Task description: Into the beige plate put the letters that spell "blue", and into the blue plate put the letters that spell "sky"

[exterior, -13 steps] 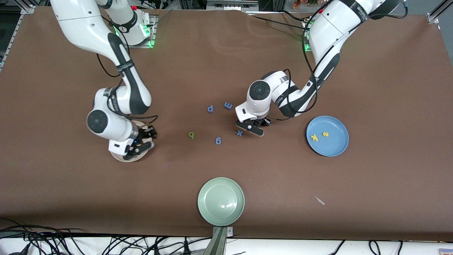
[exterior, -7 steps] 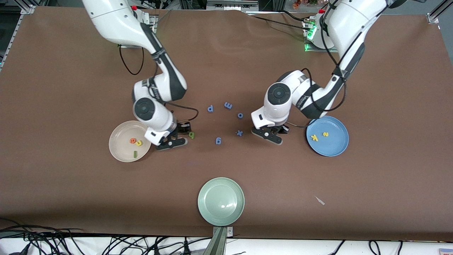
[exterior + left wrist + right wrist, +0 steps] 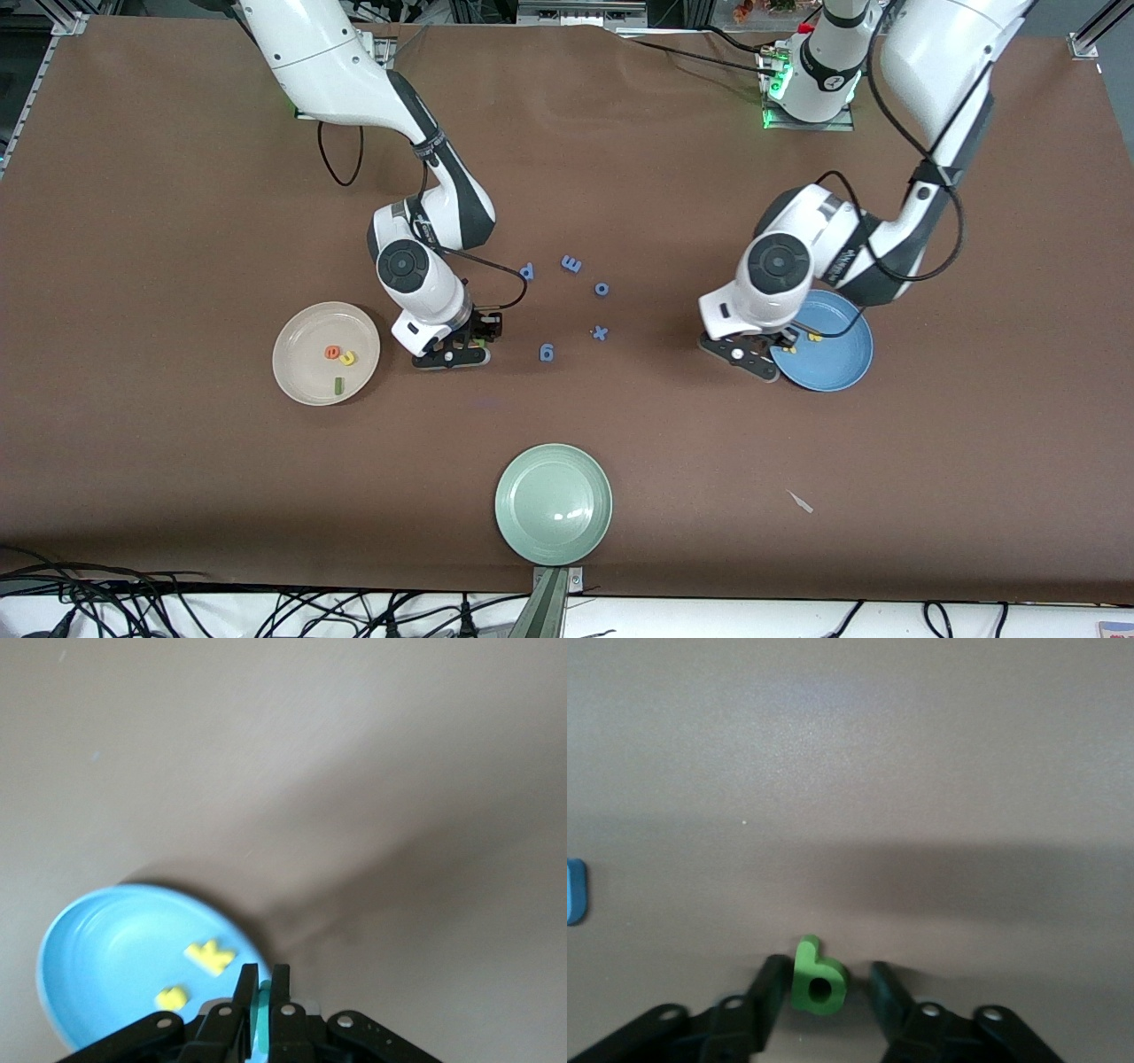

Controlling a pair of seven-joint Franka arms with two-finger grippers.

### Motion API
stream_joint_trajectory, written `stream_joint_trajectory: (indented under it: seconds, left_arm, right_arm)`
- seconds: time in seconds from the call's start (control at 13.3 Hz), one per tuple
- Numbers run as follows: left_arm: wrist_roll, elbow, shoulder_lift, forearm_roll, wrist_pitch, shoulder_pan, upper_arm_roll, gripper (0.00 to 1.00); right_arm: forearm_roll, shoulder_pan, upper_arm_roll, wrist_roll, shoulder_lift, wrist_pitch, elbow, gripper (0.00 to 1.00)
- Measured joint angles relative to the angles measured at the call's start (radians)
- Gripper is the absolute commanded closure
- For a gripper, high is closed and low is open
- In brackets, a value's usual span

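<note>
- Round cream-beige plate (image 3: 301, 377), toward the right arm's end: orange foam e (image 3: 332, 352), yellow u (image 3: 347, 358), thin green bar l (image 3: 338, 385) lie inside.
- Green foam b (image 3: 818, 978) flat on the table, beside that plate.
- Round blue plate (image 3: 97, 943) holds yellow k (image 3: 209, 955) and s (image 3: 172, 997) (teal y (image 3: 263, 1014) pinched above its rim).

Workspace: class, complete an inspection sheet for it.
Surface: brown table.
Job's things: round beige plate holds orange foam e, yellow foam u, thin green foam l; round blue plate holds yellow foam s, yellow foam k.
Clutter: five blue foam letters mid-table; sage green plate; pale scrap.
End effectors: right end effector open astride dark green foam b on table; left end effector shut on teal foam y over blue plate's rim.
Cables: black bundle along table's camera-side edge.
Surroundings: metal framing at corners.
</note>
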Motion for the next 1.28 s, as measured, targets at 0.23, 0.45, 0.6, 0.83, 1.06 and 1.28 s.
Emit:
stream_joint_trajectory:
  seconds: [0.23, 0.45, 0.6, 0.83, 1.06, 1.28]
  left_arm:
    - [0.126, -0.046, -0.025, 0.0, -0.005, 0.08, 0.0, 0.37]
    - [0.205, -0.05, -0.031, 0.0, -0.005, 0.148, -0.001, 0.0]
    - [0.211, -0.046, -0.042, 0.0, -0.004, 0.152, -0.008, 0.0]
    - [0.207, 0.006, -0.088, -0.062, -0.072, 0.149, -0.053, 0.0]
    - [0.208, 0.175, -0.139, -0.195, -0.225, 0.151, -0.055, 0.0]
    - [0.208, 0.344, -0.151, -0.224, -0.349, 0.165, -0.054, 0.0]
  right_arm:
    - [0.0, 0.001, 0.0, 0.001, -0.002, 0.0, 0.002, 0.81]
    - [-0.006, 0.001, 0.0, -0.004, -0.005, -0.013, 0.004, 0.83]
    - [-0.068, -0.003, -0.007, -0.015, -0.023, -0.066, 0.014, 0.83]
    - [-0.178, -0.046, -0.039, -0.144, -0.103, -0.201, 0.018, 0.83]
    - [-0.186, -0.117, -0.12, -0.437, -0.192, -0.24, -0.05, 0.79]
    - [-0.186, -0.172, -0.145, -0.544, -0.243, -0.241, -0.132, 0.0]
